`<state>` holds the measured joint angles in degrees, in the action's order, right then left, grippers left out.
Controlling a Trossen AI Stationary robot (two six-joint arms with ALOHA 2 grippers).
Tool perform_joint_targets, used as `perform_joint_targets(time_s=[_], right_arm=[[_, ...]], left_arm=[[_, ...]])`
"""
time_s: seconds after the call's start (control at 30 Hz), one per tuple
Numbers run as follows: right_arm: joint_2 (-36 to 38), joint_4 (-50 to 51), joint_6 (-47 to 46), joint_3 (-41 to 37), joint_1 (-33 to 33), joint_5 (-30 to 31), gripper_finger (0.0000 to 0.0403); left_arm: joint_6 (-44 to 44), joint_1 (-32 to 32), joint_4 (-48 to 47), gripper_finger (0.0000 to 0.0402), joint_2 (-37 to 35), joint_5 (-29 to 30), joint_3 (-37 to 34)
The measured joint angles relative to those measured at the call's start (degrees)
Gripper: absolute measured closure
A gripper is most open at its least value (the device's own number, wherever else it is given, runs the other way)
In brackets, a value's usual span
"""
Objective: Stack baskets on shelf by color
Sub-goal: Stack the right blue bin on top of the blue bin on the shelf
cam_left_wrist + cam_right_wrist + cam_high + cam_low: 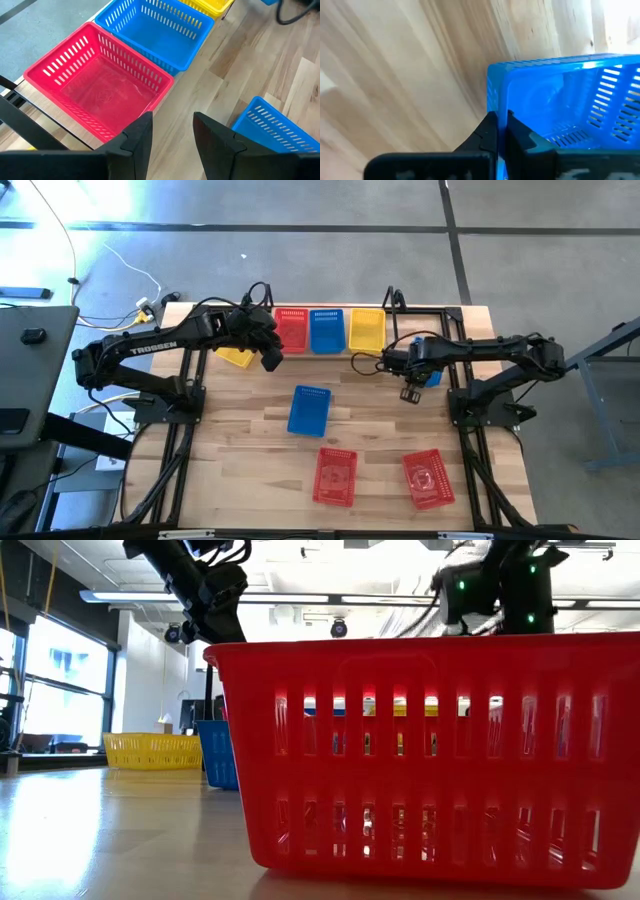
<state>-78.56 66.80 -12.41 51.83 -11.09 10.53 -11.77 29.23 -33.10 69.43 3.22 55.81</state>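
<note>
On the shelf [347,351] at the table's far edge, a red basket [291,330], a blue basket [327,330] and a yellow basket [366,330] stand side by side on their bottoms. My left gripper [270,360] [172,120] is open and hovers over the table just in front of the shelf's red basket [95,85], touching nothing. My right gripper [410,392] [501,117] is shut on another blue basket [433,377] [560,95] at the table's right, near the shelf's right end. My right arm hides most of that basket in the high view. My right gripper holds the blue basket by a side wall [496,97] near a corner. The wall is pinched with one finger inside the basket and one outside. The basket's open side faces the camera. I cannot tell whether its bottom is clear of the table.
A yellow basket [236,357] sits under my left arm, left of the shelf. A blue basket [309,409] lies mid-table. Two red baskets [335,476] [428,479] stand near the near edge; one [430,750] fills the low view. Black wire posts [394,300] stand at the shelf's ends.
</note>
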Motion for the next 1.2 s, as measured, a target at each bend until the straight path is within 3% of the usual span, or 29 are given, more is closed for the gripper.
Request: perform_joint_targets(time_s=[0.2,0.33,0.7,0.97,1.2], right_arm=[[0.0,3.67,-6.73,6.22,4.17,2.1,0.0402],[0.0,6.46,-10.62,11.96,6.08,6.68,0.0402],[0.02,16.61,-13.51,22.53,5.5,18.15,0.0403],[0.02,16.35,-11.5,28.22,3.44,28.18,0.0403],[0.02,1.48,4.38,30.82,0.73,31.25,0.0403]], left_arm=[[-0.01,0.0,0.0,0.0271,0.0,0.0,0.0],[-0.01,0.0,-0.02,0.0271,0.0,0.0,0.01],[0.0,0.0,-0.02,0.0271,0.0,-0.02,0.0],[0.0,0.0,-0.02,0.0271,0.0,-0.01,0.0],[0.0,0.0,-0.02,0.0271,0.0,-0.02,0.0]])
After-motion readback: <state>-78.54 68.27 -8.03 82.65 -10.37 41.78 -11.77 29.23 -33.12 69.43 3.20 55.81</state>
